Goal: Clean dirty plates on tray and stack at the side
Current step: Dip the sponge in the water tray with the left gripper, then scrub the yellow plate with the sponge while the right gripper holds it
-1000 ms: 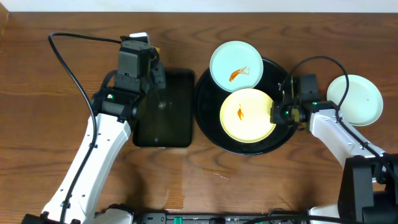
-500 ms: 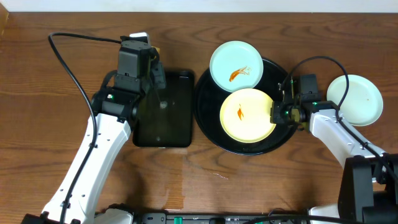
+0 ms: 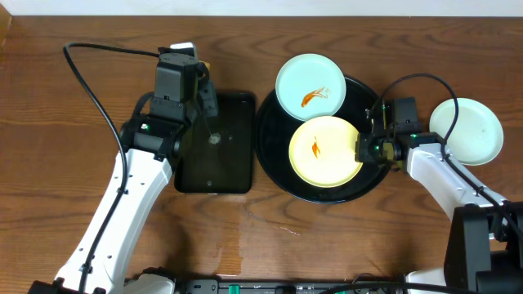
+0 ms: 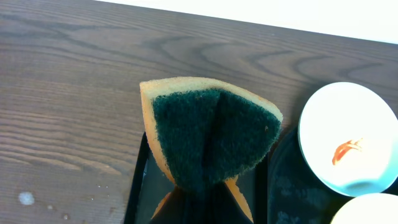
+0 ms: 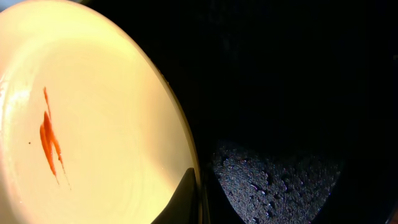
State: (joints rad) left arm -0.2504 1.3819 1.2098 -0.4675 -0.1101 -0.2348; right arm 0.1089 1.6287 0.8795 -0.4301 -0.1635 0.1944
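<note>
The round black tray [image 3: 274, 167] holds a pale yellow plate [image 3: 325, 151] with an orange smear and a mint-white plate [image 3: 310, 86] with an orange smear, resting on the tray's far rim. A clean mint-white plate [image 3: 467, 131] sits on the table at the right. My right gripper [image 3: 362, 149] is shut on the yellow plate's right rim; in the right wrist view one finger lies over the plate [image 5: 93, 118] at its edge [image 5: 194, 196]. My left gripper [image 3: 206, 104] is shut on a folded orange sponge with a green scouring face [image 4: 211, 140], held above the rectangular tray.
A smaller rectangular black tray [image 3: 216, 143] lies left of the round tray, with a small wet spot on it. A black cable [image 3: 98, 73] loops over the table at the left. The wooden table edge runs along the back.
</note>
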